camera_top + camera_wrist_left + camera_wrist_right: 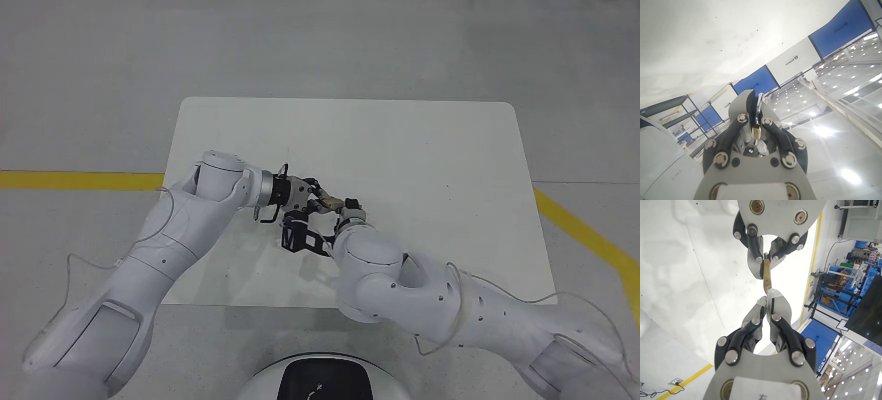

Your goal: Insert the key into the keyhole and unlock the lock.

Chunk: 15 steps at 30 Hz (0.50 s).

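A small brass padlock [325, 203] is held a little above the white table [430, 150], near its middle front. My left gripper [310, 197] is shut on it, coming from the left. In the left wrist view the brass body [757, 132] sits between the fingers [770, 117], with a shiny silver piece [759, 106] at their tips. From the opposite side my right gripper [767, 301] is shut on the thin key [768, 289]. The key's tip meets the end of the padlock [766, 273], which the left gripper [764, 275] holds. Both grippers point at each other, almost touching.
The white tabletop around the grippers is bare, with rounded corners and edges all round. A yellow floor line [70, 180] runs past the table on both sides. Blue shelving and racks [840, 291] stand in the room beyond.
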### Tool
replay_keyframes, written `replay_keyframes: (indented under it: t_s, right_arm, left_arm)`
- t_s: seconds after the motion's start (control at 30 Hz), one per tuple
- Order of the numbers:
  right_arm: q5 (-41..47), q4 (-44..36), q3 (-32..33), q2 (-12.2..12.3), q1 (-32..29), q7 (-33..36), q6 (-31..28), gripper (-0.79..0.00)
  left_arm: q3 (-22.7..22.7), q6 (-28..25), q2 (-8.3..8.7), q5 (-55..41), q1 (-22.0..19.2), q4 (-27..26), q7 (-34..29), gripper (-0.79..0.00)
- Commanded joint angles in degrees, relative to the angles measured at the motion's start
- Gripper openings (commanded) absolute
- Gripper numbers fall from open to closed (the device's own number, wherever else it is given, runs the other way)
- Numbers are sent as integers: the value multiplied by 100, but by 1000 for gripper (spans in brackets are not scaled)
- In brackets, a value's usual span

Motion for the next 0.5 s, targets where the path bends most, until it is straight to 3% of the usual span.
replay_keyframes:
  t_s: [0.0,0.43,0.47]
  right_arm:
    - [-1,24,-62,-15,48,27,27,-785]
    - [109,204,-123,-130,175,27,28,-785]
    - [98,187,-105,-129,157,27,28,-757]
  left_arm:
    - [4,-2,2,22,14,-36,34,-785]
    - [-53,56,26,-25,75,-109,5,-785]
    - [-55,56,27,-29,69,-99,-7,-785]
